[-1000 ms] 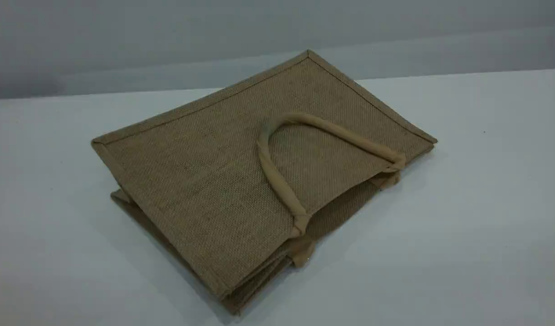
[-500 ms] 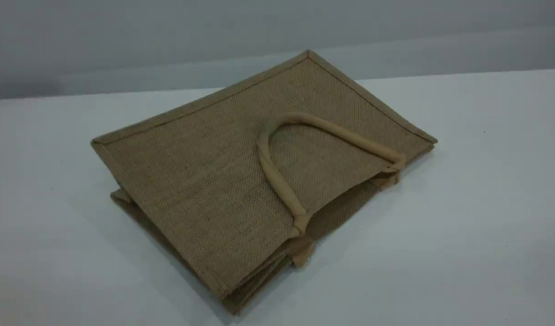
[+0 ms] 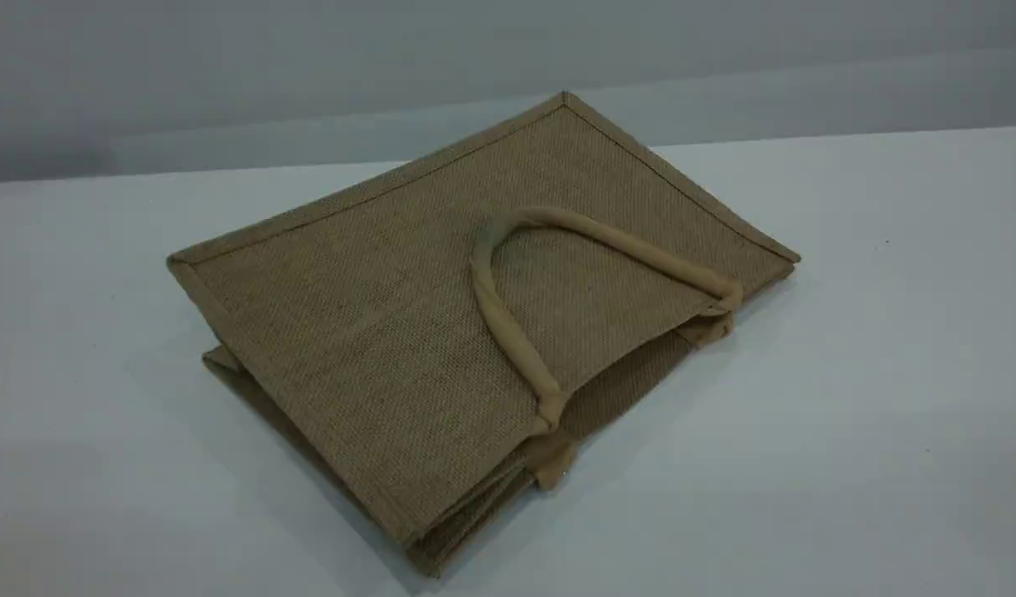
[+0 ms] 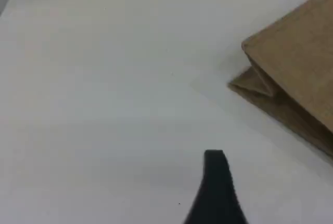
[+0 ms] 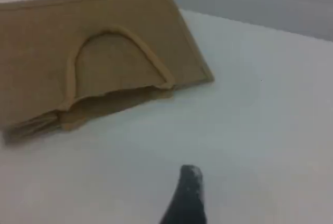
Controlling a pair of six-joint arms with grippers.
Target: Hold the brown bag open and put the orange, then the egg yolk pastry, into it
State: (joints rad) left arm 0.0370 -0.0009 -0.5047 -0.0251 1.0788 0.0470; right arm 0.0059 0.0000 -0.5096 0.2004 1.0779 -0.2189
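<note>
The brown bag (image 3: 375, 332) lies folded flat on the white table, its mouth toward the front right and gaping slightly. A beige loop handle (image 3: 615, 242) rests on its top panel. No arm shows in the scene view. In the left wrist view, one dark fingertip (image 4: 216, 182) hangs over bare table, left of a corner of the bag (image 4: 296, 52). The right wrist view has its fingertip (image 5: 187, 193) above the table, in front of the bag (image 5: 41, 42) and its handle (image 5: 70, 73). Neither gripper holds or touches anything. The orange and the egg yolk pastry are out of view.
The white table (image 3: 848, 414) spreads on all sides of the bag. A grey wall (image 3: 226, 75) runs behind the table's far edge.
</note>
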